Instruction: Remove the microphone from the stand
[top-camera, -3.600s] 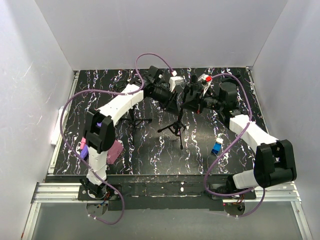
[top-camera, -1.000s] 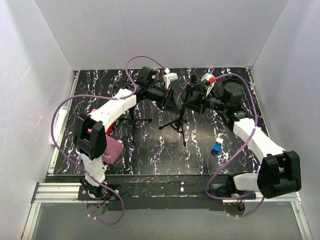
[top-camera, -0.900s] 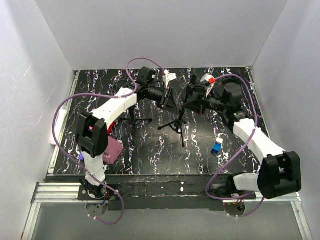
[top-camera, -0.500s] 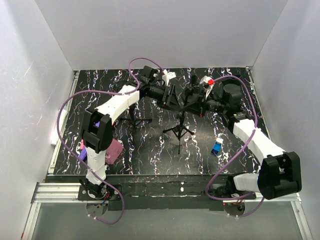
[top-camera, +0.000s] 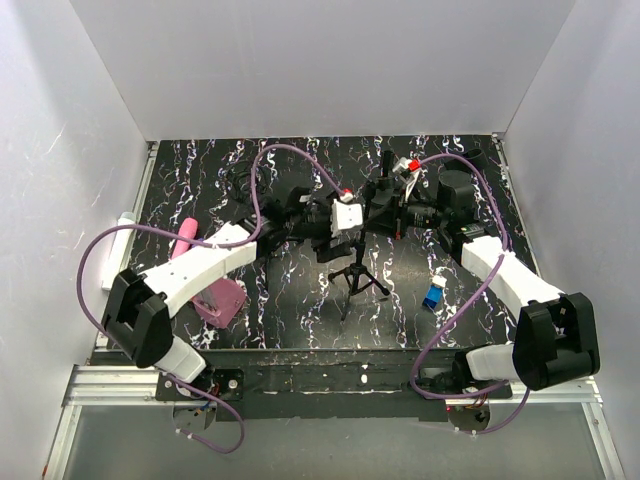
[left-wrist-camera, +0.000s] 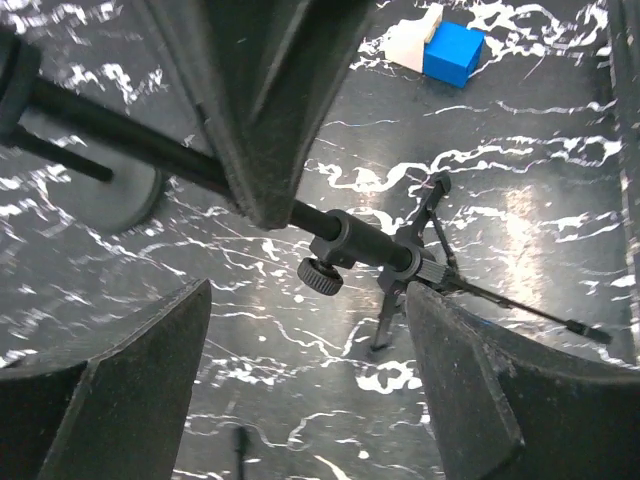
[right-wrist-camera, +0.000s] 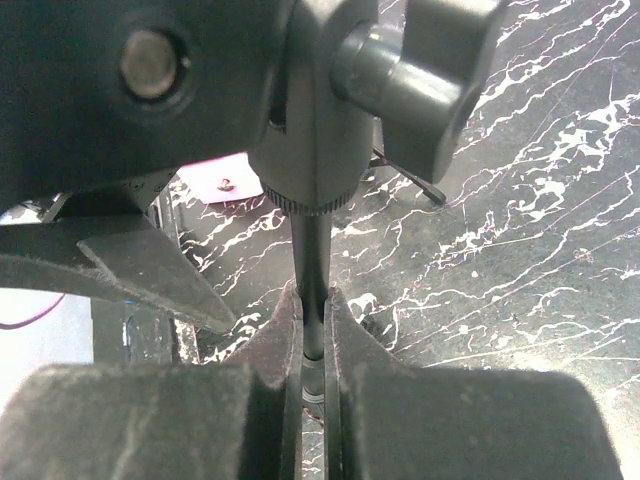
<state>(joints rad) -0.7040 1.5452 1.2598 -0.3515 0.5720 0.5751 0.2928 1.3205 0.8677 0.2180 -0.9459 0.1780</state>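
The microphone (top-camera: 388, 165) shows only as a dark shape at the head of the stand (top-camera: 355, 282), toward the back of the tabletop (top-camera: 200, 170). It is hard to separate from the black gripper parts around it. The stand's thin pole runs down to a tripod whose legs spread over the black, white-veined surface. The right gripper (right-wrist-camera: 312, 300) has its jaws closed on that pole, just below a large knob (right-wrist-camera: 430, 75). The left gripper (left-wrist-camera: 305, 300) hangs near the pole with its jaws spread wide, holding nothing. A blue block (top-camera: 434, 296) lies to the right of the tripod, apart from it. A pink object (top-camera: 215, 302) lies beside the left arm.
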